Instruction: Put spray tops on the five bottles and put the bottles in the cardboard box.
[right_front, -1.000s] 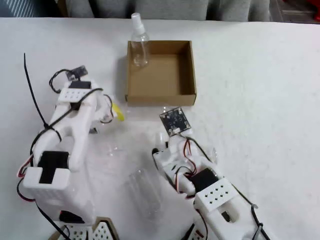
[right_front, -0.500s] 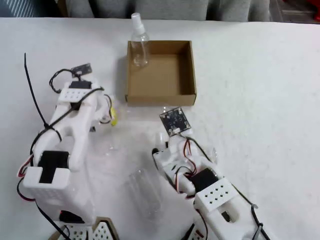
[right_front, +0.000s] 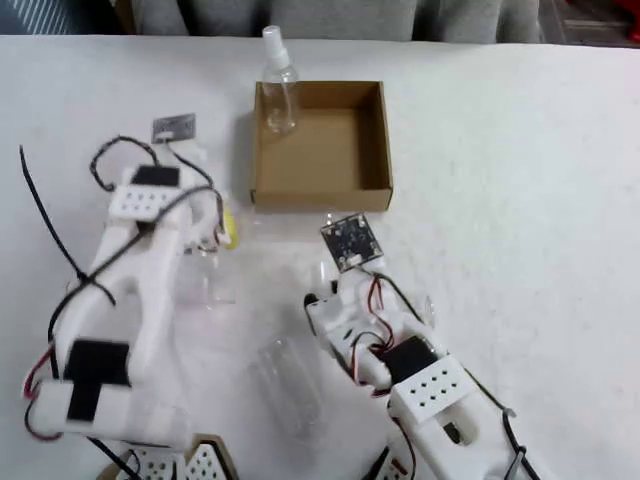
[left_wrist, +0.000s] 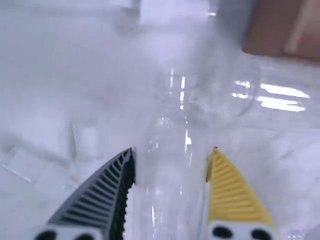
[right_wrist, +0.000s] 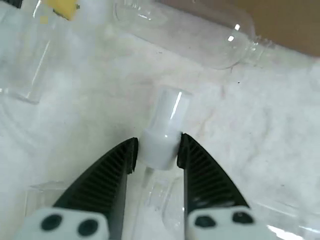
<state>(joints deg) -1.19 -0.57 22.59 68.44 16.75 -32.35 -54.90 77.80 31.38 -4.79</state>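
Note:
My left gripper (left_wrist: 172, 150) is shut on a clear, topless bottle (left_wrist: 172, 115), with its black and yellow fingers against the bottle's sides. In the high view that gripper (right_front: 216, 243) sits left of the cardboard box (right_front: 372, 135). My right gripper (right_wrist: 157, 141) is shut on a white spray top (right_wrist: 165, 120) just above the table, in front of the box. A bottle with a spray top (right_front: 278, 85) stands in the box's far left corner. Another clear bottle (right_wrist: 200, 35) lies on its side between the right gripper and the box wall (right_wrist: 285, 20).
One more clear bottle (right_front: 287, 385) lies near the front edge between the two arms. A clear piece (right_front: 426, 306) rests beside the right arm. The right half of the white table (right_front: 520, 180) is bare.
The left arm has drawn back a little toward the near side, and its wrist has turned. The right arm and its spray top have stayed put.

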